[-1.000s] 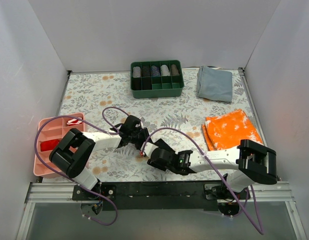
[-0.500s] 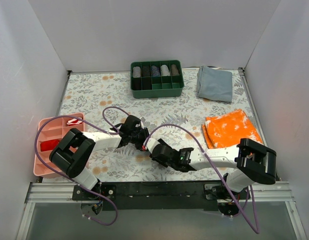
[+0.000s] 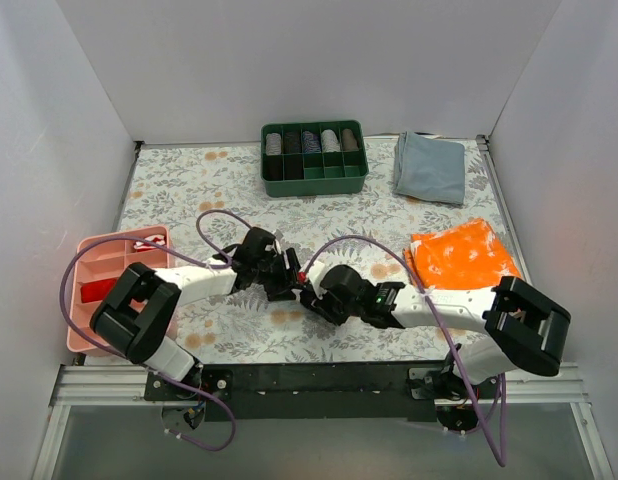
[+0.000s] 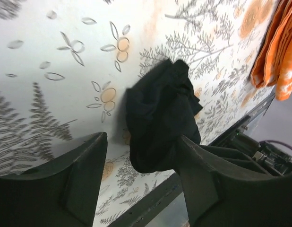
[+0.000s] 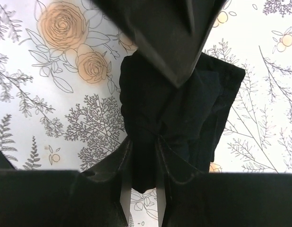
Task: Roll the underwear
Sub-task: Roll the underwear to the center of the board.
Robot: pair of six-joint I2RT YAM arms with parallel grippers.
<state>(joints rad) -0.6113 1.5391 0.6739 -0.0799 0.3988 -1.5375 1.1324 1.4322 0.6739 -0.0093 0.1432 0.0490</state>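
The underwear [image 5: 207,99] is a bunched black lump on the floral table, with part of it pinched between the fingers of my right gripper [image 5: 143,142], which is shut on it. In the left wrist view the underwear [image 4: 160,109] lies between the wide-open fingers of my left gripper [image 4: 141,142], close to the right finger [image 4: 202,165]. In the top view my left gripper [image 3: 285,278] and right gripper [image 3: 309,296] meet at the table's near middle, and they hide most of the underwear [image 3: 296,287].
A green tray [image 3: 314,187] of rolled socks stands at the back centre. A grey-blue folded cloth [image 3: 429,167] lies at the back right, an orange-and-white cloth [image 3: 462,255] at the right. A pink tray [image 3: 89,262] sits at the left edge. White walls enclose three sides.
My right arm has barely moved and its wrist stays about where it was. My left gripper has barely moved, staying beside the right gripper.
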